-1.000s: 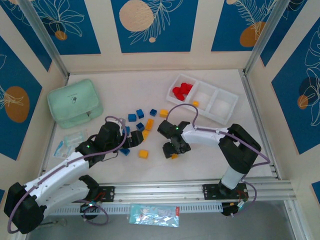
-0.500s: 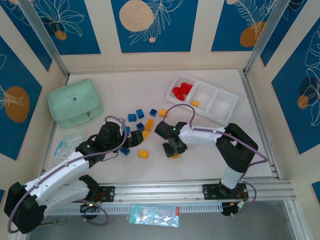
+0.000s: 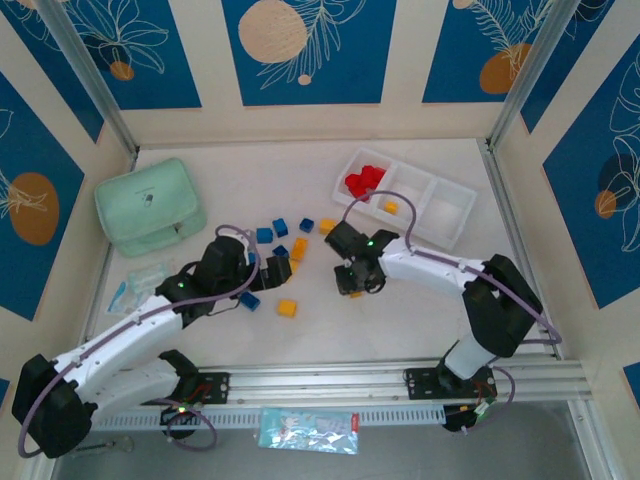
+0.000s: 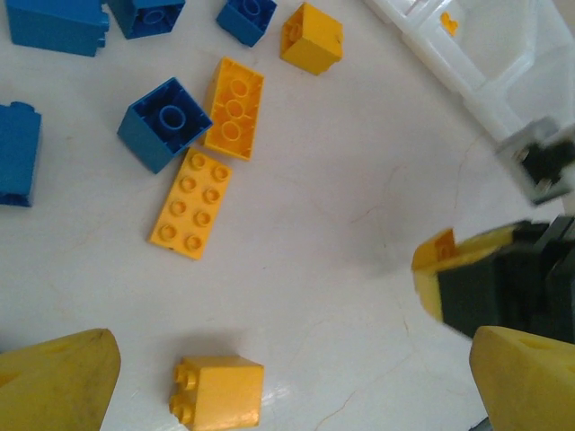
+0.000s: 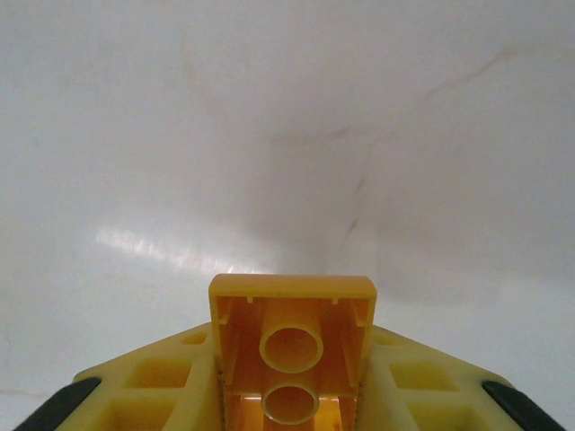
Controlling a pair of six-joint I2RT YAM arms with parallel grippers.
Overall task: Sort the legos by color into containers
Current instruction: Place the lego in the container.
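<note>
My right gripper (image 3: pixel 355 283) is shut on a yellow lego (image 3: pixel 352 292) just above the table, left of and below the white tray (image 3: pixel 447 234). In the right wrist view the lego (image 5: pixel 292 314) shows its hollow underside, clamped in the right gripper (image 5: pixel 292 395). The tray's left container holds red legos (image 3: pixel 362 182); the middle one holds a yellow lego (image 3: pixel 391 207). My left gripper (image 4: pixel 287 395) is open over a yellow cube lego (image 4: pixel 218 391). Blue and yellow legos (image 3: pixel 283 240) lie scattered between the arms.
A mint green zip case (image 3: pixel 150 205) sits at the far left, with a clear plastic bag (image 3: pixel 140 285) in front of it. Another bag (image 3: pixel 305 430) lies below the rail. The tray's right container (image 3: pixel 447 210) has a bare white floor.
The right gripper closed on the yellow lego and moved up with it, toward the tray. The left arm shifted only slightly.
</note>
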